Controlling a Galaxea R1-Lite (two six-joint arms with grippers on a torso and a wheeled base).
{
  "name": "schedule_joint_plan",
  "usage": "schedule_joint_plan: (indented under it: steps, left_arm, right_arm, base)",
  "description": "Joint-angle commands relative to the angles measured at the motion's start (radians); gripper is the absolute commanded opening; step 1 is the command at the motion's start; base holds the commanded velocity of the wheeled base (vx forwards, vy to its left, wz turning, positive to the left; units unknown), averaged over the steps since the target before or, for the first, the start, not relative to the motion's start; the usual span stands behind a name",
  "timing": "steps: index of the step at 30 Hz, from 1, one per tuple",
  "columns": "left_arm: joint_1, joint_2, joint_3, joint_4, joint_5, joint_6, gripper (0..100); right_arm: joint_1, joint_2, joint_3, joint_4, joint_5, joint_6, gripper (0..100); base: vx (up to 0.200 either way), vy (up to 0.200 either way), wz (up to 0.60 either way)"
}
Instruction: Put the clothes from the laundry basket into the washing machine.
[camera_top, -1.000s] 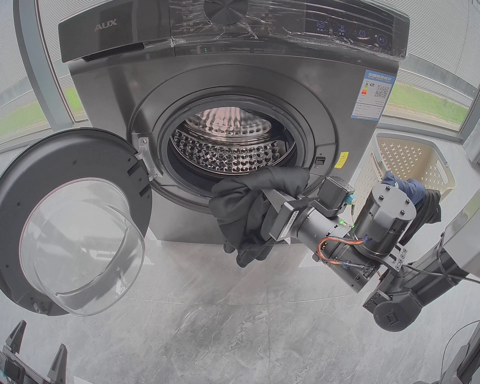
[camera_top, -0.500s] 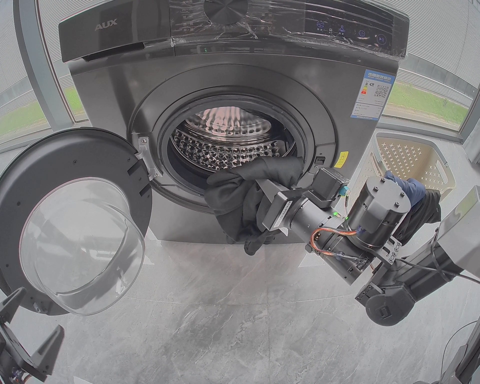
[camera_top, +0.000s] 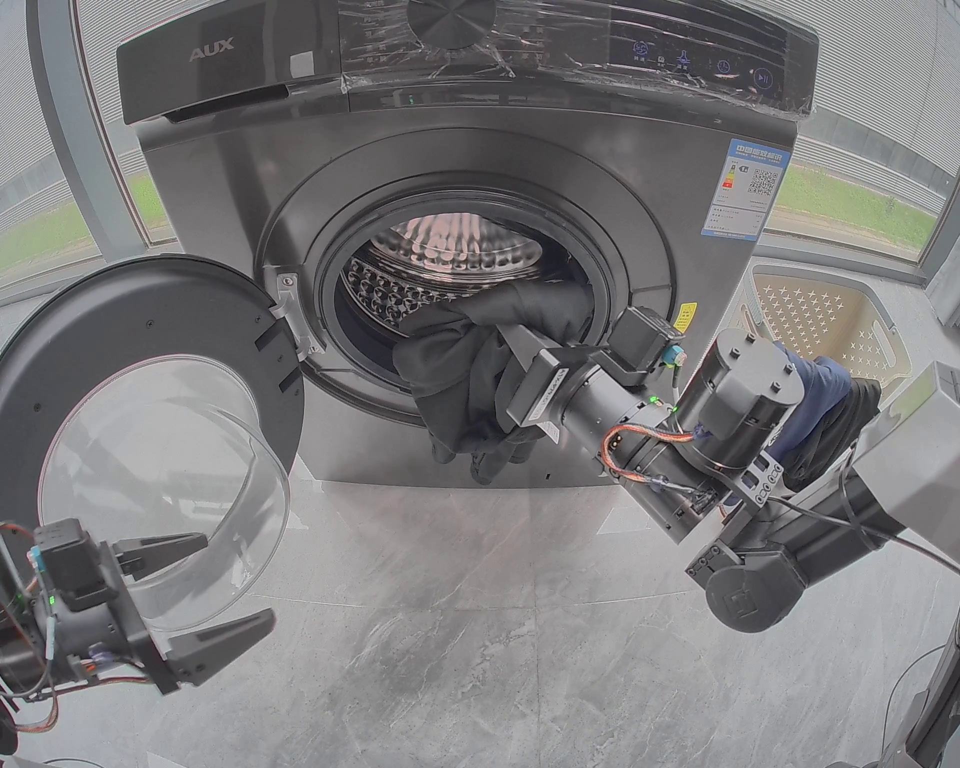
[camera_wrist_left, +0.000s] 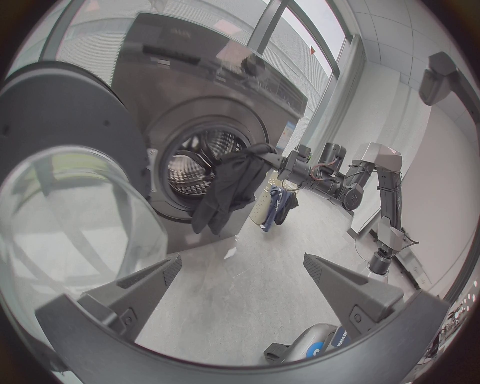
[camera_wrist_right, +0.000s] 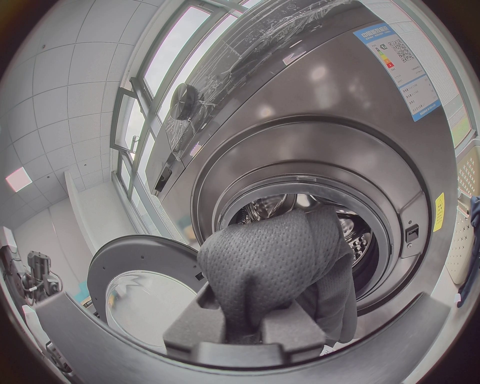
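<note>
The round door (camera_top: 130, 320) of the washing machine (camera_top: 220, 190) is swung wide open on the robot's left. A black garment (camera_top: 455, 370) is right at the machine's mouth. Its top bunch sits up in front of the hole, and the rest hangs down over the lower rim, on the outside. I cannot tell if any of it is past the rim. Behind it shines the metal drum (camera_top: 450, 250). Beside the machine, on the robot's right, sits the pale laundry basket (camera_top: 830, 310). A blue cloth (camera_top: 815, 385) and a dark cloth (camera_top: 855, 420) hang over its near edge.

The left wrist view looks from the side. It shows the garment dangling long and loose, up off the floor (camera_wrist_left: 250, 240). The right wrist view looks from close up. It shows two pads (camera_wrist_right: 295, 325) pinching the bumpy black fabric between them.

The left gripper (camera_top: 238, 580) is well above the floor and in front of the door's glass. Its fingers are spread wide and hold nothing. The right arm stretches from the robot's right, across the front of the basket, up to the machine's mouth. The right gripper (camera_wrist_right: 247, 317) is squeezed tight on the garment.
</note>
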Motion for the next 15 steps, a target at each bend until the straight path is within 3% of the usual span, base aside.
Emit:
schedule_joint_plan:
  steps: [1,3,10,15]
  left_arm:
    - [-0.184,0.462,-0.08,-0.238,0.037,-0.037,100]
    - [-0.193,0.524,-0.113,-0.264,0.04,-0.051,100]
    - [-0.249,0.619,-0.186,-0.312,0.057,-0.054,100]
    - [-0.31,0.7,-0.251,-0.323,0.135,-0.054,100]
  right_arm:
    - [-0.003,0.032,-0.032,-0.017,-0.001,0.005,0]
    - [-0.001,0.032,-0.031,-0.019,-0.003,0.005,0]
    - [0.005,0.031,-0.029,-0.017,-0.004,0.005,0]
    - [0.011,0.032,-0.029,-0.017,-0.011,0.004,0]
  base:
    - [0.0,0.0,0.0]
    - [0.0,0.0,0.0]
    - [0.0,0.0,0.0]
    - [0.0,0.0,0.0]
